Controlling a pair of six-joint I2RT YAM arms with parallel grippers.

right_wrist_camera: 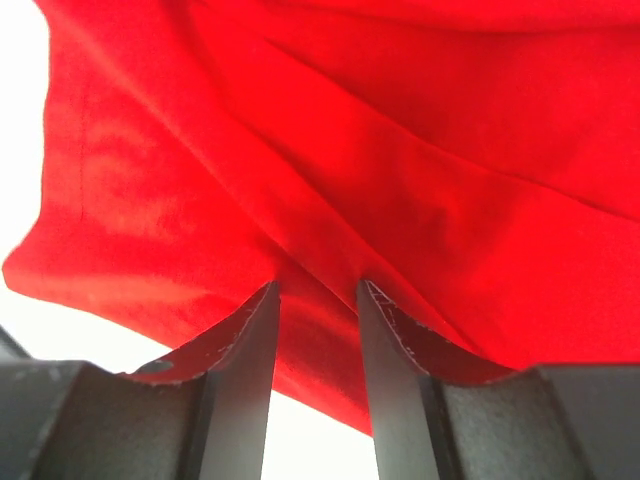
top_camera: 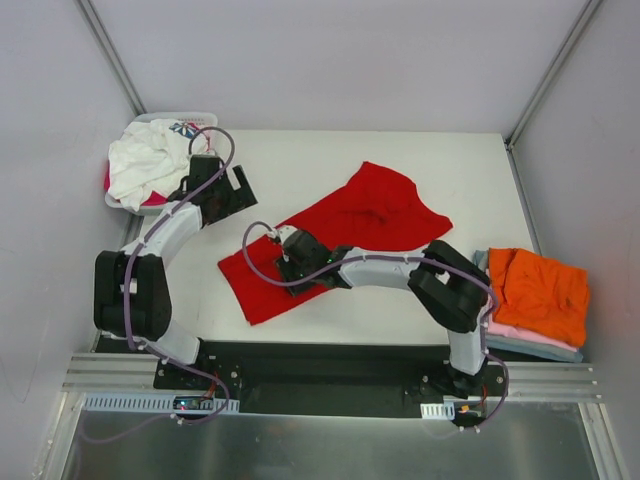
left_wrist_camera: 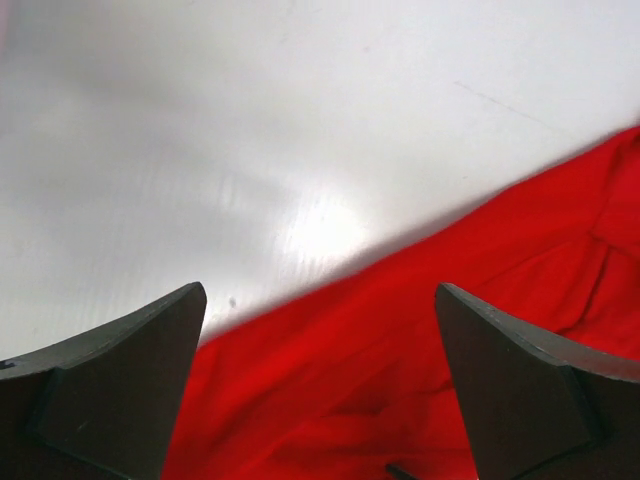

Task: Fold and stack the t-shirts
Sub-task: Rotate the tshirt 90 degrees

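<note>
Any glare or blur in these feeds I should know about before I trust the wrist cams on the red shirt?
Left wrist: a bright glare patch on the table, and the red t-shirt looks slightly soft. Right wrist: the table is blown out to pure white and the red is oversaturated, though the folds still read. Top external: even light, sharp, with only soft shadows.

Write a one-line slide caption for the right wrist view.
Right end effector is over the red t-shirt on the white table.

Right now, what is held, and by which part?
The right gripper is over the red shirt near its left end but holds nothing; the left gripper holds nothing.
</note>
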